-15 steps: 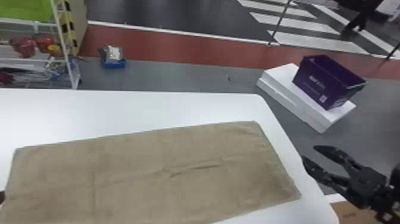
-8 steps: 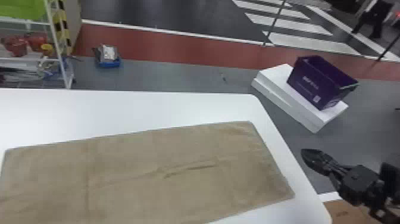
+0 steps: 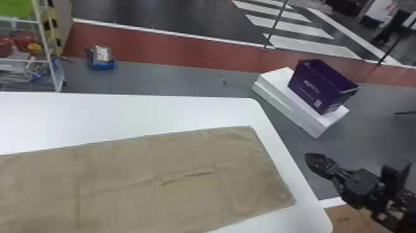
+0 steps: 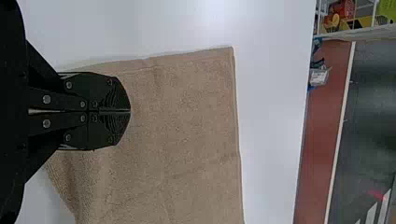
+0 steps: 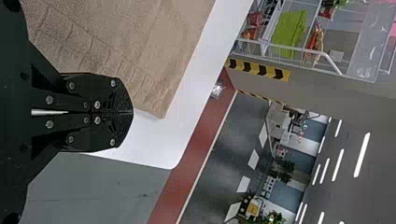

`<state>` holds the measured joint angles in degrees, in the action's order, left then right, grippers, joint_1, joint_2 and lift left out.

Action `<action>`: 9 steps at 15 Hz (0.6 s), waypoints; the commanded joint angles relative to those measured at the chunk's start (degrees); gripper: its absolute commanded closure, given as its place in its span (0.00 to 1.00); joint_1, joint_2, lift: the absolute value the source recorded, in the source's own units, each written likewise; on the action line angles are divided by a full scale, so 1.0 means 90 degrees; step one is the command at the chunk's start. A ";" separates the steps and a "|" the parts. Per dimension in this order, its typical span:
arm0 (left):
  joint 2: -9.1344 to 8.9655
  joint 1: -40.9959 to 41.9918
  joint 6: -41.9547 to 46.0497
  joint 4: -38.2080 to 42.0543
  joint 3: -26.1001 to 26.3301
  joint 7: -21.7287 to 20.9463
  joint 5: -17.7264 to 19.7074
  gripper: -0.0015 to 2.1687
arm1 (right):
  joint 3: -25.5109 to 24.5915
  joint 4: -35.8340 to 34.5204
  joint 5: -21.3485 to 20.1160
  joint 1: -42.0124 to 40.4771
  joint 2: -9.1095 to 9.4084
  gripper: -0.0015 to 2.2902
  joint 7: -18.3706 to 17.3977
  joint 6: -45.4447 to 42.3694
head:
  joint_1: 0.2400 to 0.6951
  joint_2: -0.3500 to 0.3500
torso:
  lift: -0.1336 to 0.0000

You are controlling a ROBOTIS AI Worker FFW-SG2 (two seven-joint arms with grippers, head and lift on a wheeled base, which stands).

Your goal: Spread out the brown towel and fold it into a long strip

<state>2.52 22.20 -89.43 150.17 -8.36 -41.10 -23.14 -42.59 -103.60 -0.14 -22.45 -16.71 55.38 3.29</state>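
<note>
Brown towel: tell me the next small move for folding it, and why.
Probably bring the right gripper inward, toward the right end of the brown towel. The towel lies spread with just a small crease, while in the head view that gripper shows past the right edge of the table, its fingers shut.

Brown towel (image 3: 130, 173): cloth, matt, slightly rough pile, soft creases. Worktop (image 3: 93, 117): white, smooth, soft sheen. Right gripper (image 3: 310, 158) and left gripper (image 4: 130, 111): black, mostly matt, small shiny metal screws, ridged near the tips. Past worktop's right edge: purple bin (image 3: 309, 83), smooth, plastic-looking; white slabs (image 3: 278, 93) under it, smooth, matt, foam-like; brown box (image 3: 343, 218), matt, cardboard-looking.
</note>
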 commanded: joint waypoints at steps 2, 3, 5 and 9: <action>0.0013 0.0072 -0.0066 -0.0318 0.0050 -0.0228 -0.0369 0.79 | 0.0074 0.0242 0.0015 0.0151 -0.0038 0.35 -0.0030 -0.0234 | 1.00 0.00 | 0.08; 0.0013 0.0062 -0.0066 -0.0445 0.0050 -0.0238 -0.0388 0.79 | 0.0094 0.0281 0.0015 0.0181 -0.0048 0.30 -0.0040 -0.0273 | 1.00 0.00 | 0.08; 0.0023 0.0033 -0.0066 -0.0660 0.0138 -0.0365 -0.0652 0.79 | 0.0162 0.0349 0.0015 0.0239 -0.0077 0.22 -0.0089 -0.0292 | 1.00 0.00 | 0.08; 0.0013 0.0004 -0.0066 -0.0797 0.0226 -0.0668 -0.1043 0.79 | 0.0230 0.0505 -0.0024 0.0386 -0.0097 0.22 -0.0108 -0.0292 | 1.00 0.02 | 0.08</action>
<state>2.72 22.29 -89.43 143.17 -6.48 -47.09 -32.18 -40.74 -99.55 -0.22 -19.40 -17.57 54.44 0.66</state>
